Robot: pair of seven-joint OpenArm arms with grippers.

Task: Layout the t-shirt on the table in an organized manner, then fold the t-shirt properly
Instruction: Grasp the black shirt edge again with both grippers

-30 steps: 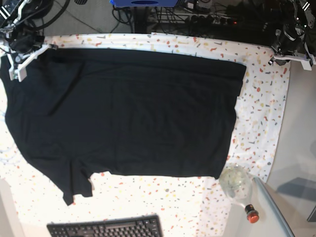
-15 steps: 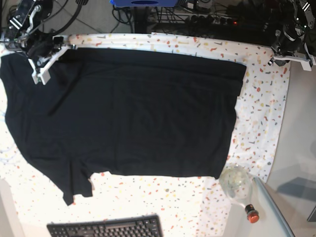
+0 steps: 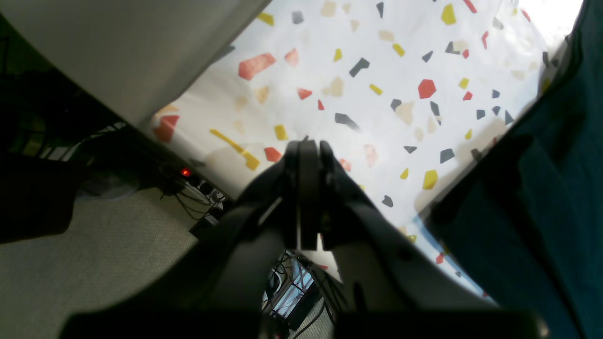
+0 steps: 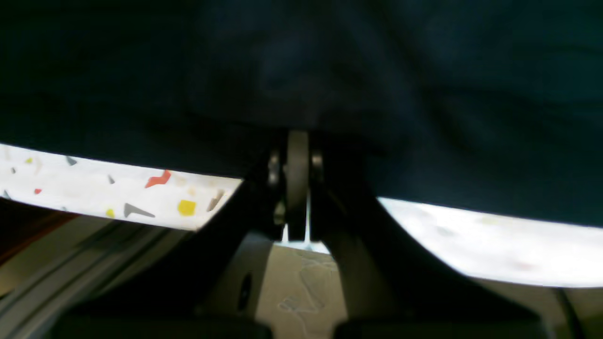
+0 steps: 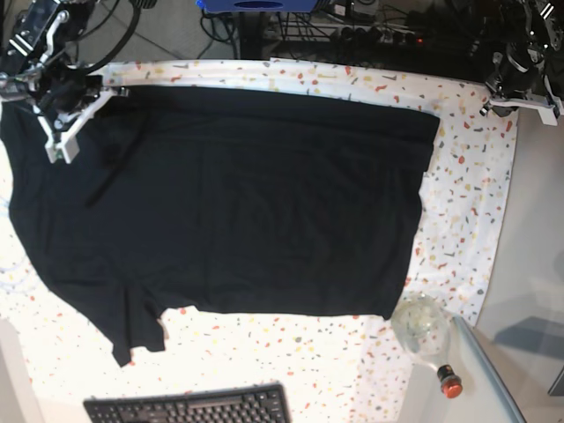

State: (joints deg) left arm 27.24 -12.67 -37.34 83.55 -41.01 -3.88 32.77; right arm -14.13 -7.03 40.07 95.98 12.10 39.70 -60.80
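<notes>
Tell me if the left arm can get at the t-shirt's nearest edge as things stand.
Probably yes. The left gripper hangs shut over bare table, with the t-shirt edge just beside it and nothing lying between. It would need to open first.

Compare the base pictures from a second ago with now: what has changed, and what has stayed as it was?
The right gripper swung in over the shirt's top corner, then eased back a little; its jaws are shut. The shirt, the left gripper, the keyboard and the table stayed put.
</notes>
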